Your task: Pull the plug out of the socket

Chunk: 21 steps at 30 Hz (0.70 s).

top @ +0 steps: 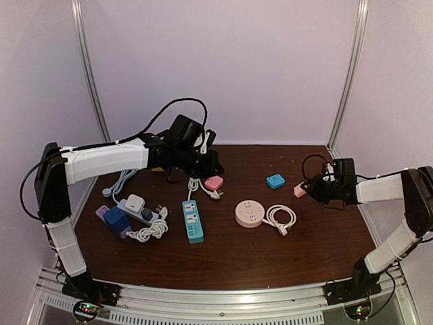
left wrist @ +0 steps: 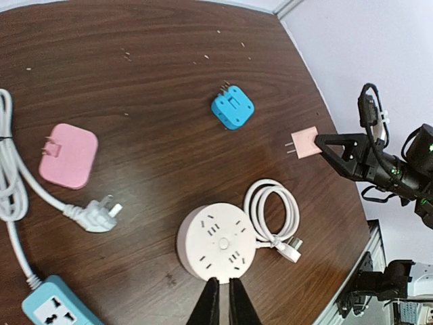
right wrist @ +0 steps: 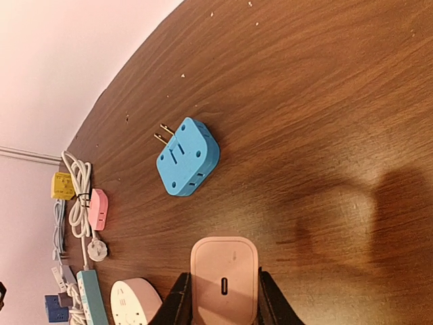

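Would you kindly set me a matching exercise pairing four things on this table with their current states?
1. pink charger
2. blue adapter
3. round pink socket
4. left gripper

A. shut, holding nothing
B. coiled white cable beside it
C. clamped in the right gripper
D. lying loose, prongs bare

Pairs: 1-C, 2-D, 3-B, 4-A.

In the right wrist view, the pink plug (right wrist: 224, 271) clamped in the right gripper (right wrist: 224, 292) runs off the lower edge, its prongs unseen. To the left, the round socket (right wrist: 135, 301) is cut likewise. Of the left gripper (left wrist: 222, 288) only the fingertips (left wrist: 208, 305) show, and the teal power strip (left wrist: 51, 305) near them is cropped.
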Motion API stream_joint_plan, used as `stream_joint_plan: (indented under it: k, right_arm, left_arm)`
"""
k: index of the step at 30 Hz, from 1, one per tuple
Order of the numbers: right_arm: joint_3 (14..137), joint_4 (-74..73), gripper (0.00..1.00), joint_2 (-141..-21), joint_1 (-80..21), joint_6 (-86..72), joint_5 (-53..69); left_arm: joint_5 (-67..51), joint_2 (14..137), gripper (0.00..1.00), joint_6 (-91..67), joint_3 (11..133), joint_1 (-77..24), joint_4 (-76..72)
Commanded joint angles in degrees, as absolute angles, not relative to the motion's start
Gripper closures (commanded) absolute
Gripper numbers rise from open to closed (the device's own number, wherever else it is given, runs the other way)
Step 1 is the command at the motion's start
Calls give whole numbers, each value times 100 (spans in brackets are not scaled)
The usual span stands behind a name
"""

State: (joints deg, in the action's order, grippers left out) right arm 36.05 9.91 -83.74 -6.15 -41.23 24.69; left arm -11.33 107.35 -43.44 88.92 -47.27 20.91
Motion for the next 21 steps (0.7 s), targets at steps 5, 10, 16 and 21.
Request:
stream_joint_plan:
  k: [5, 10, 16, 21]
  right_arm:
    - [3542, 2171, 91, -9161, -390, -4285, 3321]
    - [3592, 1890, 77, -9353, -291, -4086, 3360]
    - [3635, 1469, 63, -9364, -84, -3825, 3476]
    - [3584, 1248, 48, -9192, -70, -3779, 3240]
  left_arm:
    - [-239, 9797, 90, -4231, 7913, -4460, 2012]
    - [200, 9529, 89, -4255, 7567, -4363, 2201]
    - [407, 9231, 88, -4331, 7147, -4226, 2252]
    - [649, 8965, 84, -4376, 6879, -4137, 2385]
